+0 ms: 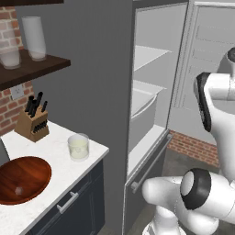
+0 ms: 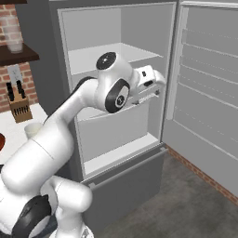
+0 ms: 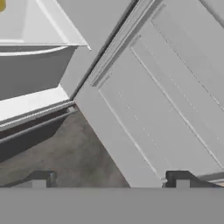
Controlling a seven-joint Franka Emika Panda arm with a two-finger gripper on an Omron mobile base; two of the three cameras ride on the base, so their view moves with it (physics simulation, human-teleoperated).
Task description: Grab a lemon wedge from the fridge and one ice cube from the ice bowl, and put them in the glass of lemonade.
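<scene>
The fridge (image 2: 116,60) stands open, with pale shelves inside and its door (image 2: 204,93) swung out to the right. My gripper (image 2: 153,93) hovers in front of the middle shelf near the door hinge side. In the hand view its fingertips (image 3: 41,179) stand wide apart, open, with nothing between them. A bit of yellow, the lemon wedge (image 3: 1,5), shows on a shelf at the top left corner of the hand view. On the counter sit the glass of lemonade (image 1: 78,147) and the wooden ice bowl (image 1: 27,172), with an ice cube (image 1: 18,189) in it.
A knife block (image 1: 33,120) stands at the back of the white counter (image 1: 50,183). Tall frosted glasses (image 1: 34,39) sit on a dark wall shelf above. The fridge's lower drawer front (image 1: 151,160) juts out below the shelves. Grey floor lies in front.
</scene>
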